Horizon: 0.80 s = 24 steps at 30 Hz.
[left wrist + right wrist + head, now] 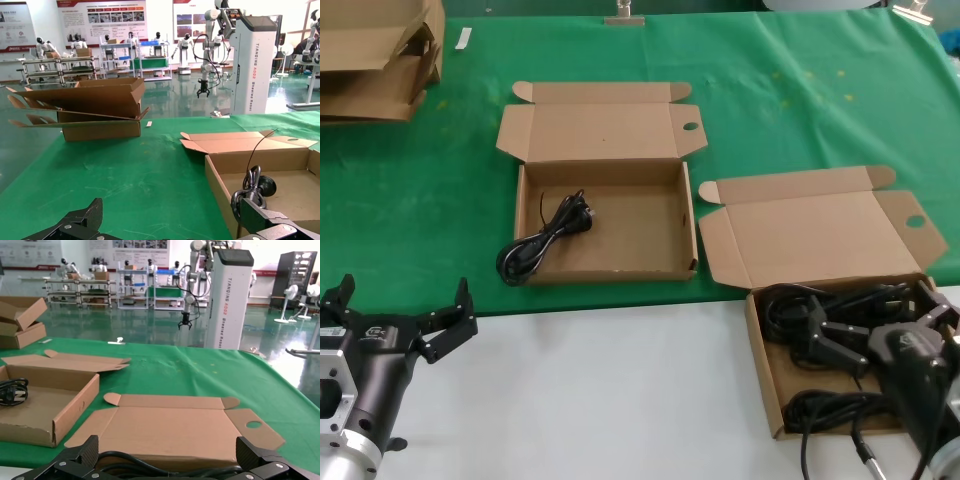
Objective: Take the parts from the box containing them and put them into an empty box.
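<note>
left pincer [405, 320] spread wide, right pincer [880, 335] spread, lowered

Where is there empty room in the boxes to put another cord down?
The left box has bare floor on its right side, between the one cord draped over its left corner and its right wall. The right box is crowded with cords, and the right gripper hangs over it. The left gripper waits open over the white table.

The right gripper [167, 462] hangs with its two black fingers [75, 457] spread wide over dark cords [150, 470] in the near box, whose lid [175, 427] lies flat. At ten o'clock, another box [60, 400] holds a coiled cord [11, 391].
</note>
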Motion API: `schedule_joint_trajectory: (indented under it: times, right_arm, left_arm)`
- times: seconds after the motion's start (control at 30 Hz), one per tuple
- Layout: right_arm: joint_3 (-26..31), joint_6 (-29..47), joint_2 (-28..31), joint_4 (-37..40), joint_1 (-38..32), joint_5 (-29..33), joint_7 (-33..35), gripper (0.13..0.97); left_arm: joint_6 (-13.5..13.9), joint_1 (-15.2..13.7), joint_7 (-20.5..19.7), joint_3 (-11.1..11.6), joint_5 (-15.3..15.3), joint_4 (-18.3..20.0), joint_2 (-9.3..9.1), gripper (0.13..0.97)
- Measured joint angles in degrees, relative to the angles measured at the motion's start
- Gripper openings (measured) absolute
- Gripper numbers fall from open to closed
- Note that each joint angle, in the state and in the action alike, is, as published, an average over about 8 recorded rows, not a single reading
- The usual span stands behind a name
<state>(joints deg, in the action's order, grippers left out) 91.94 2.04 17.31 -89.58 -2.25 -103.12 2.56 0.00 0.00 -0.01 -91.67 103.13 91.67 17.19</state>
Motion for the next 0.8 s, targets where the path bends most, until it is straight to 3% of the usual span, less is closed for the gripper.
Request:
schedule_joint_trajectory:
  times: [0.8]
  right_arm:
    - [-0.1,-0.7,0.0,-0.7,0.8,0.0,-0.9,0.966]
  left_arm:
    - [0.0,0.0,0.0,0.0,0.0,0.0,0.00,0.966]
